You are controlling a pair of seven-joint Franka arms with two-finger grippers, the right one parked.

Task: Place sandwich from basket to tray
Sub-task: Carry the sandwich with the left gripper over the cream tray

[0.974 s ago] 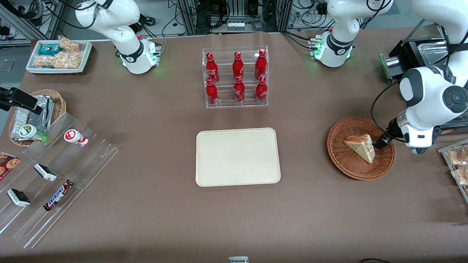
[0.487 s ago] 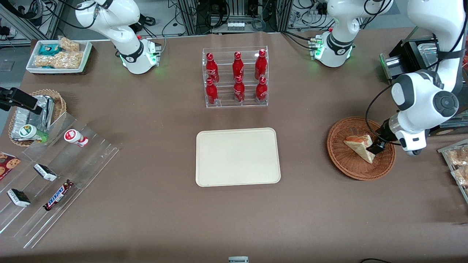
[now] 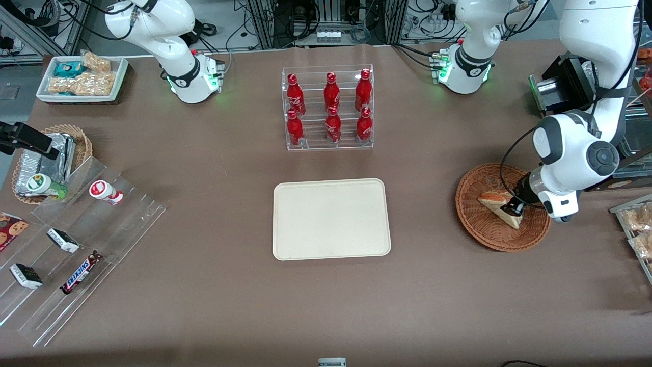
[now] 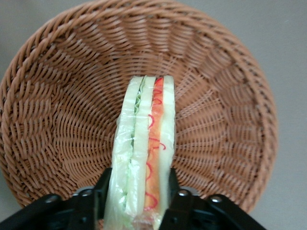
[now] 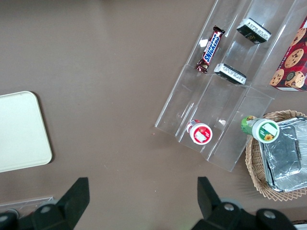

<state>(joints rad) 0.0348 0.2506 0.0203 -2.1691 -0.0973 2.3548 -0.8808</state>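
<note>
Sandwich [image 4: 144, 153]: clear-wrapped wedge standing on edge in the basket [image 3: 479, 227], filling layers facing upward; white bread outside, green and red-orange bands between.
Basket: round reddish-brown wicker, on the counter [image 3: 204, 306] toward the working arm's end.
Tool [image 3: 513, 207]: down inside the basket at the sandwich's thick end; one finger [image 4: 101, 191] lies against each bread face, so the wedge sits between them. Opening is about the sandwich's thickness; whether the fingers are pressing yet cannot be told.
Key relation: the sandwich's long axis runs straight out from the tool, and the fingers straddle it across its thin dimension, so closing would squeeze bread to bread.
Tray [image 3: 331, 219]: cream, rectangular, mid-counter, well apart from the basket toward the parked arm's end.
Step judged: grasp at hand, lift not begun.
Risk judged: soft bread, slippery wrap.
</note>
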